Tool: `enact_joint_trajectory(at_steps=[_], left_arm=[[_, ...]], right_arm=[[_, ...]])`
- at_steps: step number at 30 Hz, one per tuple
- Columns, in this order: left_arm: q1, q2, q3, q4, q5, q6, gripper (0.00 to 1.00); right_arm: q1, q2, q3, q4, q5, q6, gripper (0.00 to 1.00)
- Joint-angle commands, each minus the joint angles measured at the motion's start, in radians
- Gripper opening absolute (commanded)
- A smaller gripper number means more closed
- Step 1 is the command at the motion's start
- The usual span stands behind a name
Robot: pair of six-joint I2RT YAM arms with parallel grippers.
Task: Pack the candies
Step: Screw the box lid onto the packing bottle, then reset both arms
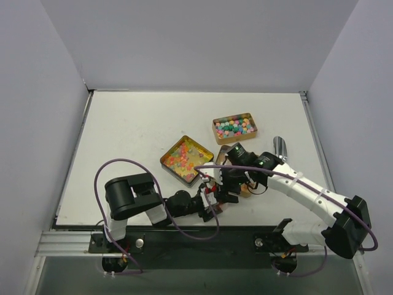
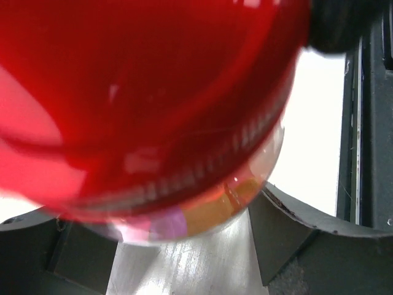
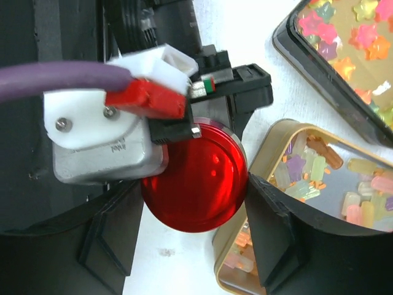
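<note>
2 grippers meet on 1 container near the 6 o'clock edge of the table (image 1: 135, 135). The right gripper (image 3: 195, 193) has its jaws set against opposite sides of the red lid (image 3: 196, 166) and is opening around it. The left gripper (image 2: 166, 224), spread wide, is clamped on the clear jar (image 2: 258, 178) beneath that lid, and its body shows at 10 o'clock of the lid in the right wrist view. Pink and orange show through the glass, so some candies (image 2: 212, 215) appear to be inside already, though how full the jar is cannot be told. Outward from the lid, a gold tin (image 3: 279, 129) lies just beside it at 3 o'clock, holding pastel bar-shaped pieces. A square tin (image 3: 319, 86) at 1 o'clock holds star-shaped pieces in orange, pink and yellow. In the top view a rectangular tin (image 1: 215, 131) sits farther off at 12 o'clock of the grippers, well filled with pastel balls. Judgement: all 3 tins are open and stocked and the lid is on the jar. Whether the lid is being loosened or tightened cannot be told, and most of the packing appears to remain.
</note>
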Motion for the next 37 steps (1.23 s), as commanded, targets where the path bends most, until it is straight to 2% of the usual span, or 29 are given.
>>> enact_joint_trajectory(at_steps=[1,2,4,5,6,7,9,12,15,16,18,20,22,23,27,28,30,32,35,37], left_arm=[[0.0,-0.006,-0.013,-0.208,-0.03,0.026,0.4],[-0.002,-0.03,-0.022,-0.211,-0.036,0.032,0.58],[-0.003,-0.066,-0.042,-0.217,-0.036,0.043,0.71],[-0.003,-0.105,-0.059,-0.216,-0.019,0.049,0.93],[-0.003,-0.126,-0.085,-0.214,0.004,0.052,0.97],[-0.003,-0.145,-0.1,-0.2,0.071,0.057,0.97],[-0.003,-0.211,-0.135,-0.193,0.11,0.059,0.98],[0.0,-0.326,-0.148,-0.263,0.157,0.072,0.97],[0.024,-0.492,-0.135,-0.441,0.213,0.082,0.98],[0.035,-0.55,-0.119,-0.558,0.21,0.079,0.97],[0.07,-0.733,-0.086,-0.695,0.182,0.086,0.97],[0.101,-0.886,-0.013,-0.905,0.167,0.114,0.97],[0.171,-0.963,0.045,-1.074,0.124,0.153,0.98],[0.202,-1.021,0.096,-1.113,0.096,0.163,0.97],[0.418,-1.078,0.203,-1.219,-0.051,0.154,0.97],[0.517,-1.078,0.222,-1.217,-0.127,0.122,0.97],[0.627,-1.069,0.269,-1.187,-0.244,0.053,0.97],[0.769,-1.03,0.297,-1.176,-0.409,-0.03,0.97],[0.906,-0.951,0.378,-1.21,-0.516,-0.041,0.97],[0.948,-0.914,0.403,-1.23,-0.591,-0.072,0.97]], right_arm=[[-0.094,0.049,-0.071,-0.116,0.108,0.082,0.68],[-0.113,0.033,-0.059,-0.135,0.116,0.046,0.72],[-0.166,0.013,-0.019,-0.203,0.125,-0.003,0.8],[-0.183,-0.01,-0.009,-0.222,0.126,-0.033,0.83],[-0.197,-0.023,-0.002,-0.236,0.148,-0.077,0.86],[-0.226,-0.035,0.004,-0.244,0.154,-0.09,1.0],[-0.254,-0.066,0.017,-0.254,0.15,-0.126,1.0],[-0.308,-0.086,0.087,-0.284,0.143,-0.094,1.0],[-0.384,-0.104,0.161,-0.314,0.142,-0.036,1.0],[-0.409,-0.11,0.178,-0.311,0.151,0.046,1.0],[-0.493,-0.1,0.234,-0.304,0.214,0.155,1.0],[-0.556,-0.063,0.276,-0.296,0.307,0.36,1.0],[-0.63,0.004,0.339,-0.308,0.388,0.519,1.0],[-0.634,0.026,0.356,-0.317,0.492,0.621,1.0],[-0.741,0.02,0.368,-0.241,0.582,0.682,1.0],[-0.771,0.025,0.371,-0.23,0.611,0.703,1.0],[-0.852,0.034,0.38,-0.221,0.652,0.742,1.0],[-0.909,0.013,0.363,-0.209,0.65,0.748,1.0],[-1.065,-0.027,0.308,-0.205,0.552,0.771,1.0],[-1.157,-0.049,0.268,-0.204,0.466,0.811,1.0]])
